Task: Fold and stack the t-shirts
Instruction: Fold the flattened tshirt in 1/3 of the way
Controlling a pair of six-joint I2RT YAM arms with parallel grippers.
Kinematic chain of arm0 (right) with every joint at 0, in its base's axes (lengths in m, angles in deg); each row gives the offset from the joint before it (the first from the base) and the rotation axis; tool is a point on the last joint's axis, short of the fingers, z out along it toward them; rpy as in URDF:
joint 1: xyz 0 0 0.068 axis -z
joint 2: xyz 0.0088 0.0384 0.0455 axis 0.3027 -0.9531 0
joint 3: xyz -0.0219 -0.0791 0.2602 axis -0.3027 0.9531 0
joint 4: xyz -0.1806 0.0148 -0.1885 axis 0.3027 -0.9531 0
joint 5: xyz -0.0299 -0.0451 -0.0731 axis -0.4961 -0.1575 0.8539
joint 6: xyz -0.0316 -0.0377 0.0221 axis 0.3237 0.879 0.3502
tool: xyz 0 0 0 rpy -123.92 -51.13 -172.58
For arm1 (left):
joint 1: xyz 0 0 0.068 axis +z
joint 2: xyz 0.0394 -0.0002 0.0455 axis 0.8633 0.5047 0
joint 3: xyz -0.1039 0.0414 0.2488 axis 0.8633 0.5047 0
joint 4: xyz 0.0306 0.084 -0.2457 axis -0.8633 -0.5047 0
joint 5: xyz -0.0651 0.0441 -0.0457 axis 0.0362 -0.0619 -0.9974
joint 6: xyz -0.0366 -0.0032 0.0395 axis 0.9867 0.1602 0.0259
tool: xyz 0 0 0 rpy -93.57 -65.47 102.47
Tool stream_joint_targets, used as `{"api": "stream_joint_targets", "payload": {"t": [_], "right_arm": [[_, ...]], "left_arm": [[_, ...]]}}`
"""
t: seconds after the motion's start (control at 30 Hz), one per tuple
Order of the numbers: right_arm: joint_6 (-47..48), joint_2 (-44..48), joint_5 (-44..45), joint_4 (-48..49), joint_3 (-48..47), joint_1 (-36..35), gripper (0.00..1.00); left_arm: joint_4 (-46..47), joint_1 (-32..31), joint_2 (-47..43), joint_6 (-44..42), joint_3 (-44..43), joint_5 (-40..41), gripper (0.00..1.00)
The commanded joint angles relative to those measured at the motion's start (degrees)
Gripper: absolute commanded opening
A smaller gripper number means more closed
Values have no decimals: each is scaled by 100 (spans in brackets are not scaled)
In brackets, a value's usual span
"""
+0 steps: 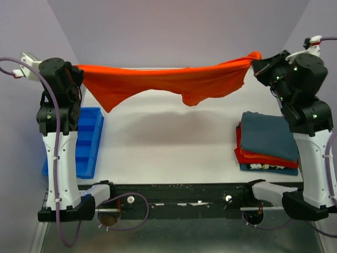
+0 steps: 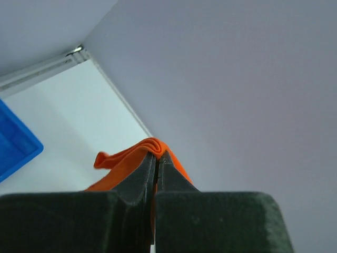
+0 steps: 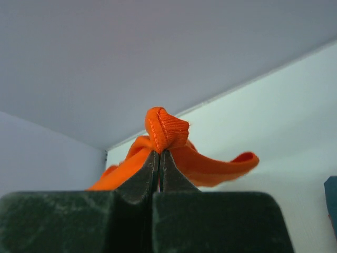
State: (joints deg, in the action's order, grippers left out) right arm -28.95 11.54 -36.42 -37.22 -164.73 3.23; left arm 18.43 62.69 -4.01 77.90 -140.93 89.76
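The bright orange-red t-shirt (image 1: 168, 83) hangs stretched in the air between my two raised grippers, sagging in the middle above the white table. My left gripper (image 1: 79, 71) is shut on its left end; the left wrist view shows cloth (image 2: 126, 161) pinched at the fingertips (image 2: 157, 155). My right gripper (image 1: 258, 62) is shut on its right end; a hemmed bunch (image 3: 166, 129) sticks out above the fingertips (image 3: 159, 154). A stack of folded t-shirts (image 1: 267, 142) lies at the right: dark teal on top, red below, blue at the bottom.
A rigid blue plastic bin (image 1: 87, 142) sits on the table's left side beside the left arm; its corner shows in the left wrist view (image 2: 13, 139). The black arm-base rail (image 1: 179, 197) runs along the near edge. Grey walls close in the back and sides.
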Motion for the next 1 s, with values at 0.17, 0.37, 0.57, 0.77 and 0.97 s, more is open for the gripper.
{"api": "stream_joint_targets", "payload": {"t": [0.17,0.37,0.57,0.77,0.97], "right_arm": [[313,-978,252,-341,-1303,226,1],[14,-2568,-758,-341,-2400,612,1],[-407,-3914,-2049,-210,-3842,1279,1],[-355,-4022,-2131,203,-4136,1667,1],[-522,-3565,-2552,564,-2530,1843,1]], "left_arm": [[-52,51,743,-145,-825,-113,0],[388,60,1647,75,-920,-209,0],[143,69,3027,198,-2526,-446,0],[176,77,4039,234,-3901,-877,0],[1009,69,3759,348,-2166,-1079,0]]}}
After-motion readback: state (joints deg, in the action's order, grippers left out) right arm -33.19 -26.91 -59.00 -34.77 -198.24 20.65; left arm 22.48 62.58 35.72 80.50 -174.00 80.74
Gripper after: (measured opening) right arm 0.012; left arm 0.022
